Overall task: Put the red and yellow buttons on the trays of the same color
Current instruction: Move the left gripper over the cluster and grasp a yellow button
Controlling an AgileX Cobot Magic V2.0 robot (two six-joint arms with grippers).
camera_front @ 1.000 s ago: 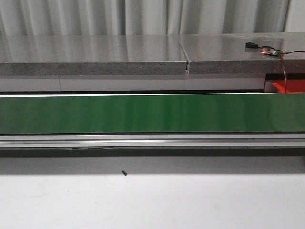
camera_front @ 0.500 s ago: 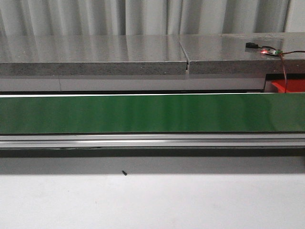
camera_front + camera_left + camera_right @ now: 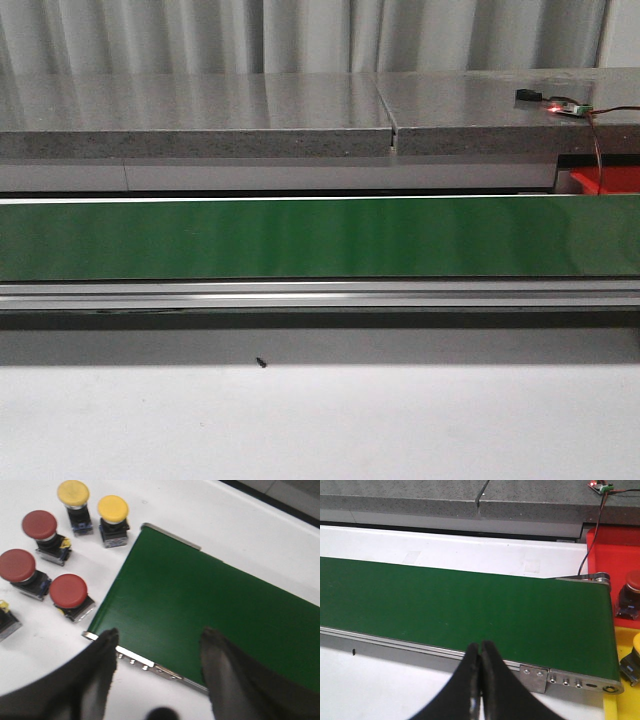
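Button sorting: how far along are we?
Done: one red button sits on the red tray and one yellow button on the yellow tray.
In hand: nothing. The left gripper is open over the end of the green belt; the right gripper is shut and empty.
Left: at least three red buttons and two yellow buttons wait beside the belt.

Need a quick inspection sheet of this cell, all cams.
Surface: green belt bare; white table.
Job's things: three red buttons and two yellow buttons beside the belt end; red tray and yellow tray each hold one button.
Clutter: small dark speck.
Tools: left tool open, empty; right tool shut, empty.
Cables: wire from lit board.
Surroundings: grey counter, curtain.
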